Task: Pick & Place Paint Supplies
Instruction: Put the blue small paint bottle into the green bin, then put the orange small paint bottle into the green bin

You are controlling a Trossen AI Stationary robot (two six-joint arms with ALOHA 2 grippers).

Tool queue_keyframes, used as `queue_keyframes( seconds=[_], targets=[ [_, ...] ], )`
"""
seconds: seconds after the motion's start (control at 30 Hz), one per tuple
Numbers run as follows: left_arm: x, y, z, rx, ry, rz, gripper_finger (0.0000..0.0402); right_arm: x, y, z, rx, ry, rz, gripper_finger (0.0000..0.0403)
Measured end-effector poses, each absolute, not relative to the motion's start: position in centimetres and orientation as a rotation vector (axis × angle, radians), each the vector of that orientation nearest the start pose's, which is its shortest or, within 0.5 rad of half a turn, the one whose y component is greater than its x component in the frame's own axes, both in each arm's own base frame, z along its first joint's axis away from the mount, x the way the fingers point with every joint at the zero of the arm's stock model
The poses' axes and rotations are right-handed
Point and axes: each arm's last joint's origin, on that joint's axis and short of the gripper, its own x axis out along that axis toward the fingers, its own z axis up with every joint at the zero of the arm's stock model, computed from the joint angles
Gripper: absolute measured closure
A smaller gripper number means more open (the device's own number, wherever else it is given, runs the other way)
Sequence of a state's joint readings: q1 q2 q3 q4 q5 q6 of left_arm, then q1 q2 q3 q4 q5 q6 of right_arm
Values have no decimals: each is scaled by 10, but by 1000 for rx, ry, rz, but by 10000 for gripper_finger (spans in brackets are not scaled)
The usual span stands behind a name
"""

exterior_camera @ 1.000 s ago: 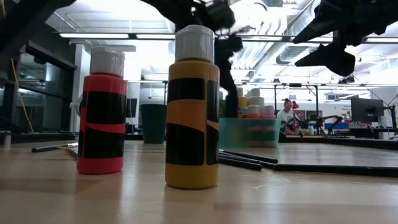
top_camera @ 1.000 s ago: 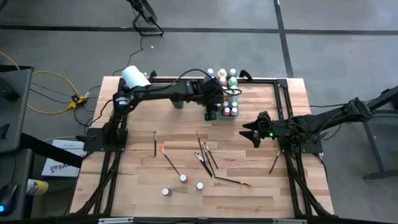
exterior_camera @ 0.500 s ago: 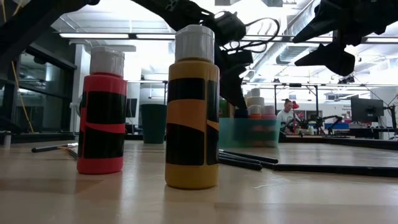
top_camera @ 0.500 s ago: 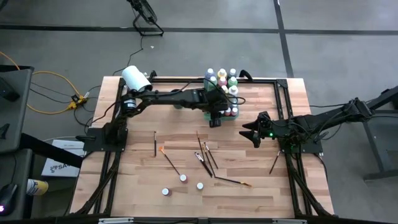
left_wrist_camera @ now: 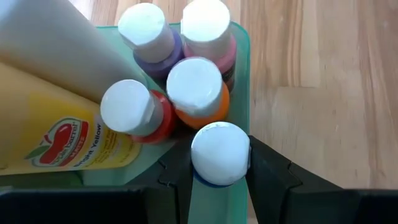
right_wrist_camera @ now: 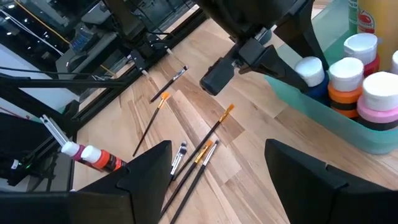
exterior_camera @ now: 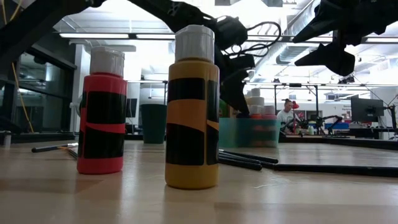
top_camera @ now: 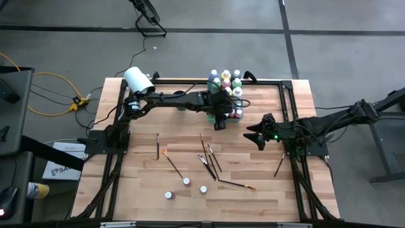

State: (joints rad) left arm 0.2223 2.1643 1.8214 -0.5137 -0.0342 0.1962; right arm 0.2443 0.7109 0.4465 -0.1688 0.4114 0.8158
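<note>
left pincer clamped on a blue paint bottle at the near corner of the green tray; right pincer hovers apart over the table, spread wide

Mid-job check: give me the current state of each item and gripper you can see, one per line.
left gripper: over the tray's corner, fingers either side of the blue bottle
blue bottle: upright in the tray, capped
green tray: on the table, packed with capped bottles
right gripper: open, empty, hovering above the table
red bottle: upright on the table, capped
yellow bottle: upright, capped
paintbrushes: lying loose on the table
</note>
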Motion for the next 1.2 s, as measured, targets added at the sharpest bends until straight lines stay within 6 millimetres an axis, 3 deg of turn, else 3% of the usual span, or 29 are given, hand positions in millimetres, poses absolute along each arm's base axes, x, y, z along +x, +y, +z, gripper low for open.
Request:
queue_keyframes(
  seconds=[0.1,0.33,0.5,0.83,1.0,1.2],
  targets=[
    [470,107,223,107,877,160,280,156,27,230,663,318,-320,151],
    [468,107,221,129,905,135,182,156,27,230,663,317,-320,151],
    [463,106,225,133,931,119,164,156,27,230,662,317,-320,151],
    [429,95,278,213,974,84,161,156,27,230,662,318,-320,151],
    [403,71,308,264,1026,13,160,156,27,230,663,318,-320,151],
    [377,21,334,349,1078,-47,160,156,27,229,660,324,-322,151]
  ],
)
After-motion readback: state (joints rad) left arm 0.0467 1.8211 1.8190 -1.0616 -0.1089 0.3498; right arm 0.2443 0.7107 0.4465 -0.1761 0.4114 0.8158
